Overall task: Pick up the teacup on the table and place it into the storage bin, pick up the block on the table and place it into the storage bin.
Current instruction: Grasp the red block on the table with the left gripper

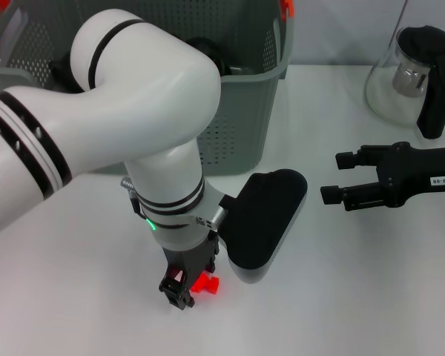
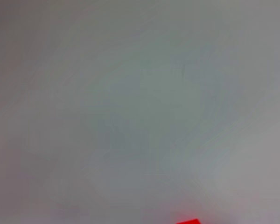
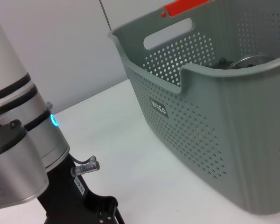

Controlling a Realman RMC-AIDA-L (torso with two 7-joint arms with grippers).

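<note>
Pincer work first: my left pincer (image 1: 184,288) is down at the white desk (image 1: 341,297), pointing straight at the surface, with its black fingers (image 1: 172,289) set around a small red block (image 1: 205,283). The block sits low between them and pokes out on the side toward the right arm. I cannot tell whether the fingers press on it or stand just off it. In the left wrist view only a red corner of the block (image 2: 189,221) shows at the edge, the rest being bare desk.

Just beside that pincer, on the right-arm side, the wrist's black camera housing (image 1: 263,219) juts out. A green light (image 1: 150,225) glows on the wrist ring above the fingers.

Behind the left pincer, farther from me, stands the grey-green perforated storage bin (image 1: 245,111), partly covered by my left arm's white elbow. From the right wrist view I see its small black label (image 3: 159,108), an orange handle clip (image 3: 184,5) on the far rim, and a dark thing with a metal rim (image 3: 245,62) lying inside.

My right pincer (image 1: 337,176) hangs well apart from the left one, above the desk, its two fingers spread with nothing between them. Beyond it stands a glass pot with a black handle (image 1: 419,74).
</note>
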